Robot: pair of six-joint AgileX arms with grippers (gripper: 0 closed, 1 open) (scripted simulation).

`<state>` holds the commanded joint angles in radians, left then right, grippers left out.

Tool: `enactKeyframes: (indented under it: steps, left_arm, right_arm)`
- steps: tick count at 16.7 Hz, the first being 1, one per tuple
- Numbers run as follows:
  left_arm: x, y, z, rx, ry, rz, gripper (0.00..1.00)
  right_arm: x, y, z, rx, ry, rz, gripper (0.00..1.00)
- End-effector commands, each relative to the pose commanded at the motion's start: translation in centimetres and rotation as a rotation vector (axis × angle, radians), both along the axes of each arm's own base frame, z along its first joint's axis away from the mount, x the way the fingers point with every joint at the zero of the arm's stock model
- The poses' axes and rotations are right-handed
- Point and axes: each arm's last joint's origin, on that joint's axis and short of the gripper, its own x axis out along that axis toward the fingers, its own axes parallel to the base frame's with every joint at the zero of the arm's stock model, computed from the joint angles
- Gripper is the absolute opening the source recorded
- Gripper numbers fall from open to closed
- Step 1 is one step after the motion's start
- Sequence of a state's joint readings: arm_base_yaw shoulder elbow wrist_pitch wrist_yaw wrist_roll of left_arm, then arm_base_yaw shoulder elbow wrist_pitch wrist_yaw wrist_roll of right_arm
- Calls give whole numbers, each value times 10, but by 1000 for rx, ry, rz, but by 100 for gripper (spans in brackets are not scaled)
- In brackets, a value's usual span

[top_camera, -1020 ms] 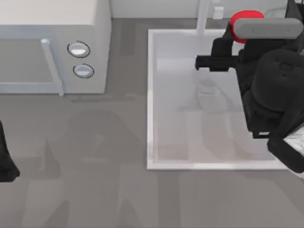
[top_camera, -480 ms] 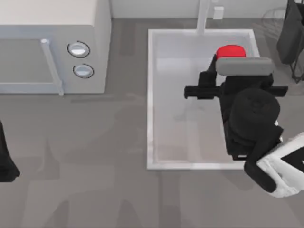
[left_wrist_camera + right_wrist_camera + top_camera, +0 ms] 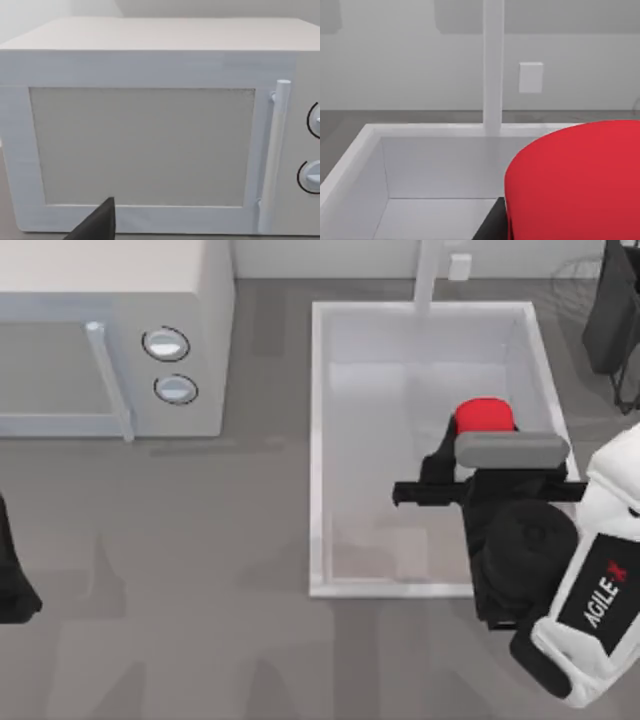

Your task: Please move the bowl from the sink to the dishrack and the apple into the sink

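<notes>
Right end effector (image 3: 487,443) hangs over the white sink (image 3: 318,450) at centre right of the top frame, apparently clamped on the red apple (image 3: 484,416). Left arm sits parked at lower left, facing the microwave (image 3: 150,130); whether its fingers are apart is unclear.

red apple (image 3: 484,415), white sink (image 3: 318,440), white microwave (image 3: 110,300)

The right arm reaches in from the top view's lower right, its right gripper (image 3: 487,430) clamped on something red; the left arm sits parked at the left edge
</notes>
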<state>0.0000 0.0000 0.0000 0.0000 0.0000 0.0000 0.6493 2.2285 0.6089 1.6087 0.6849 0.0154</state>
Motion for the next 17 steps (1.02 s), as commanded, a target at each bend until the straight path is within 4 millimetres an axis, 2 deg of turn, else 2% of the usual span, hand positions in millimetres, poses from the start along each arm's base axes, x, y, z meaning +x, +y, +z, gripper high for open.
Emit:
enactKeyframes:
  steps: [4, 17]
  left_arm:
    - [0, 0, 0, 0, 0, 0, 100]
    - [0, 0, 0, 0, 0, 0, 100]
  right_arm:
    - [0, 0, -1, 1, -1, 0, 0]
    - [0, 0, -1, 1, -1, 0, 98]
